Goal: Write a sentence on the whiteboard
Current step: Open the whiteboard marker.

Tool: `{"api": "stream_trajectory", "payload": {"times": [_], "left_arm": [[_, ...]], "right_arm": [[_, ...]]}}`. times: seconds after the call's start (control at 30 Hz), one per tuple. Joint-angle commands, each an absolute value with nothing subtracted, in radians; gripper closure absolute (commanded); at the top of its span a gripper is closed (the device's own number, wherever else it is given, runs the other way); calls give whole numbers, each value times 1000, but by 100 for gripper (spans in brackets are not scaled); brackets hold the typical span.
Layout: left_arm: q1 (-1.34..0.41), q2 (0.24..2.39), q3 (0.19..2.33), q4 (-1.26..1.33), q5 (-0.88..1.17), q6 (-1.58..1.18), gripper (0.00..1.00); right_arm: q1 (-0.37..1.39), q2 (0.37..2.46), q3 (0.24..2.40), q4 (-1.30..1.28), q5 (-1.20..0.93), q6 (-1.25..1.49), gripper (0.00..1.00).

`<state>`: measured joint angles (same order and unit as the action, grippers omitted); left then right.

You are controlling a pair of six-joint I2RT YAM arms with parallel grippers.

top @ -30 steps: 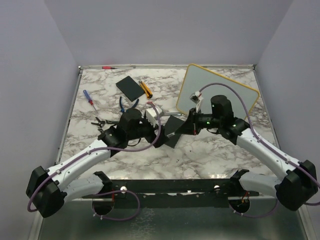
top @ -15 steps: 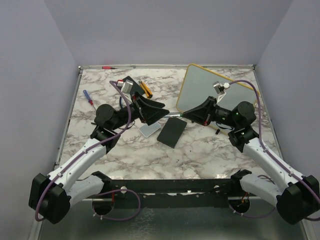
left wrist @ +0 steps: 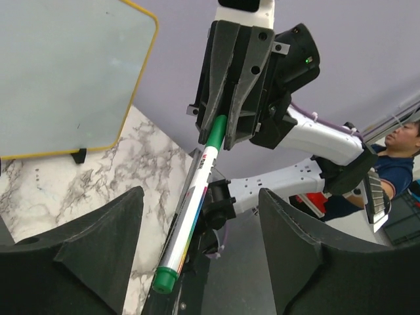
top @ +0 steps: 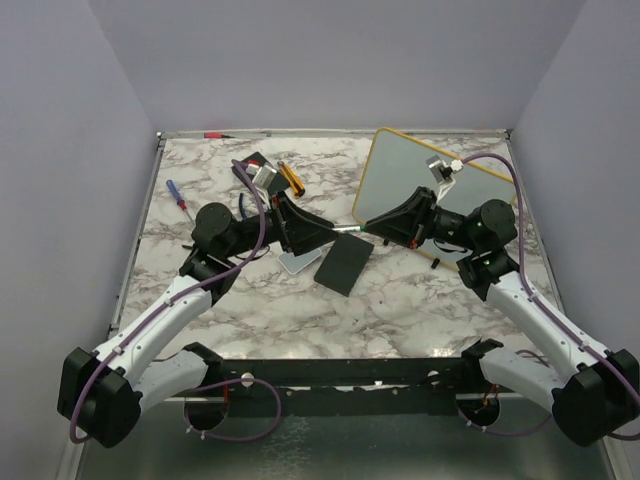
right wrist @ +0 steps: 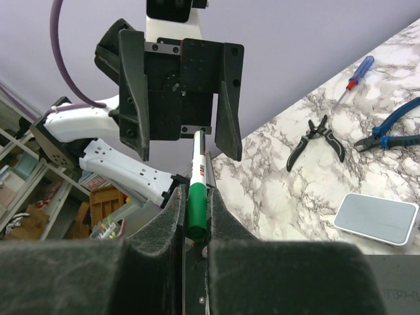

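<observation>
Marble-patterned surface (top: pixel 420 310) from above: the blank white, yellow-rimmed whiteboard (top: pixel 400 170) sits far right with no sentence on it yet, left hand (top: pixel 328 234) and right hand (top: pixel 370 228) face each other just beside its rim, and bare room lies toward the near edge. Left wrist: the left hand gapes wide around the green-ended silver marker (left wrist: pixel 190 210), and would best close squarely on the barrel. Right wrist: the right hand pinches the green end, so I judge any pull should run straight along its length.
</observation>
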<state>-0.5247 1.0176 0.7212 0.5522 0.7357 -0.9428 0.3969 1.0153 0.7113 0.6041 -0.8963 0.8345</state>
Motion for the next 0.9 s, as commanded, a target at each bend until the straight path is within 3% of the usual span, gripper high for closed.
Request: {"api": "stream_trajectory", "payload": {"times": [0.0,0.2,0.87], "left_arm": [[-522,1012,795,365,789,-828,31],[-522,1008,796,353,808,-844,43],[-522,1005,793,368,836,-881,51]], "right_arm": [[394,1021,749,524,-919,784,99],[394,1050,746,519,-927,786,99],[395,1094,707,636,-924,850,99]]}}
